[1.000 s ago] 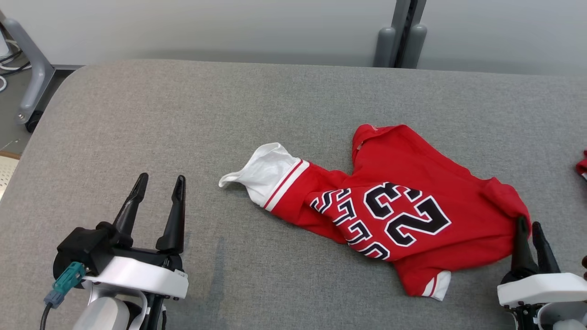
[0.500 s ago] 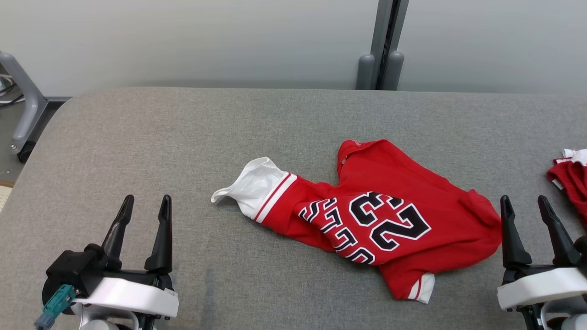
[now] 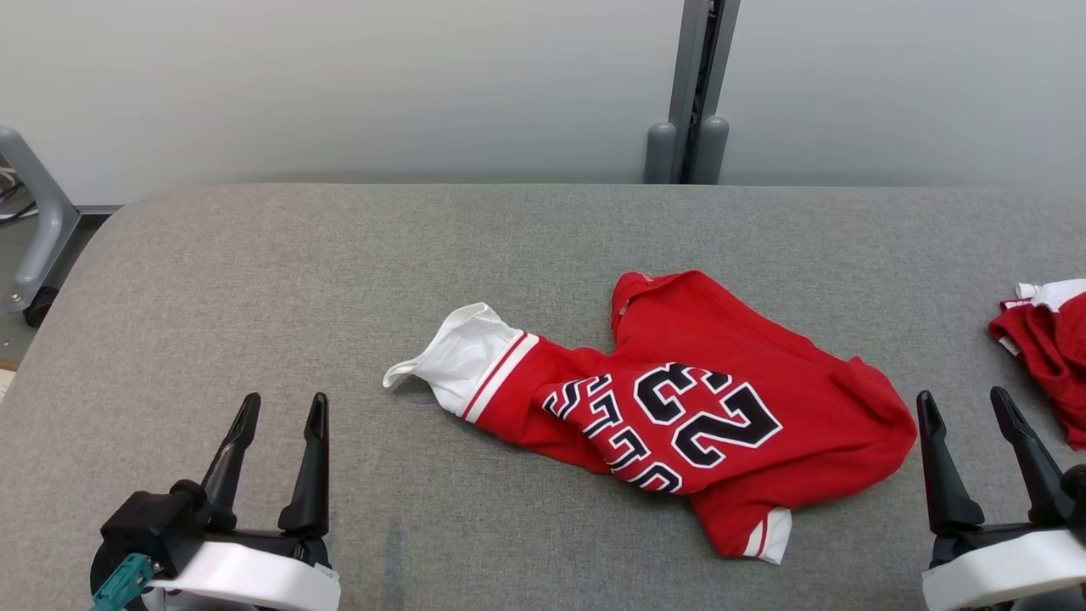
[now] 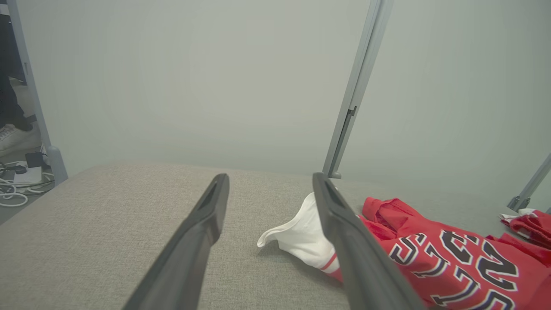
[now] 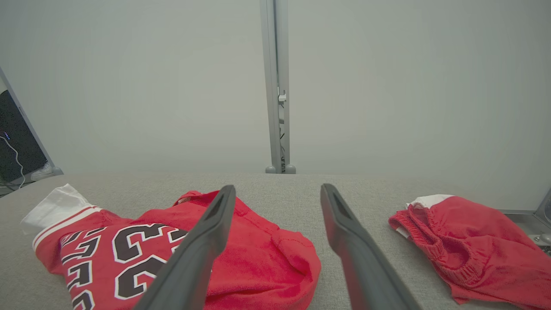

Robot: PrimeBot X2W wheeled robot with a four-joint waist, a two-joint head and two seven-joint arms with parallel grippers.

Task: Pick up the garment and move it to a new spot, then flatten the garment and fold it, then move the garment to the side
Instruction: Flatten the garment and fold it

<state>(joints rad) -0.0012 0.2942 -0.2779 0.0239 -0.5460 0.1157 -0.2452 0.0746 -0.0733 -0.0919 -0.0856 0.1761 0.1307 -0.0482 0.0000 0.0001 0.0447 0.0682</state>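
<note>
The garment [image 3: 696,407] is a red jersey with black-and-white numbers and a white sleeve end, lying crumpled on the grey padded table [image 3: 339,271] right of centre; the wrist views show it too [image 4: 452,254] [image 5: 241,254]. My left gripper [image 3: 278,416] stands open over bare table at the lower left, well apart from the garment. Just past the garment's right edge my right gripper [image 3: 967,407] is open, with nothing between its fingers.
A second red and white piece of clothing [image 3: 1048,339] [image 5: 465,245] lies at the table's right edge. A grey wall with a vertical post [image 3: 691,93] stands behind the table. A grey frame leg [image 3: 34,221] and cables are on the floor at the left.
My right gripper let go of the garment's right edge, opened and drew back. The head camera tilted up and turned right, bringing the second piece of clothing further into view.
</note>
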